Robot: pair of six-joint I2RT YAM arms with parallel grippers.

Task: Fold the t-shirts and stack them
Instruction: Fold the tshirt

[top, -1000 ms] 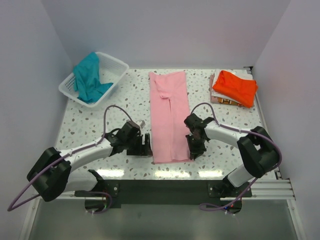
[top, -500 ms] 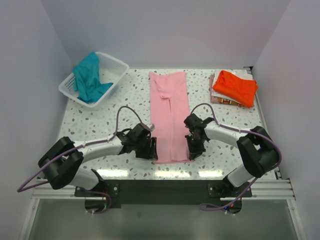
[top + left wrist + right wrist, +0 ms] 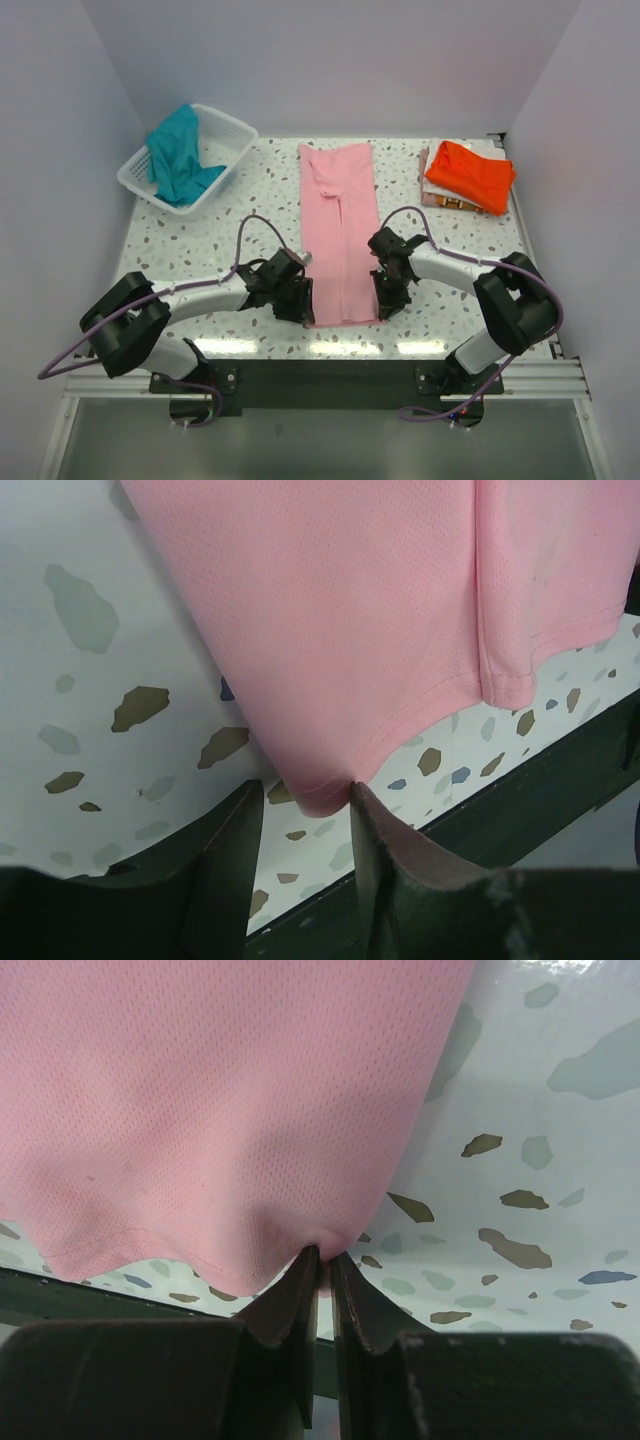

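Observation:
The light pink t-shirt point(image 3: 338, 225) lies as a long folded strip down the middle of the table. My left gripper point(image 3: 298, 303) is open at the strip's near left corner, and that corner point(image 3: 322, 792) sits between its fingers. My right gripper point(image 3: 387, 297) is shut on the near right corner point(image 3: 322, 1240) of the pink t-shirt. The bright orange t-shirt point(image 3: 470, 173) lies folded at the back right. The teal t-shirt point(image 3: 180, 155) hangs crumpled in the basket.
A white lattice basket point(image 3: 232, 130) stands at the back left. A folded pale cloth point(image 3: 440, 199) lies under the orange shirt. The table's near edge and a dark rail point(image 3: 560, 770) run just in front of both grippers.
My left gripper has moved right, from beside the strip to its near left corner. The right gripper has stayed shut on its corner.

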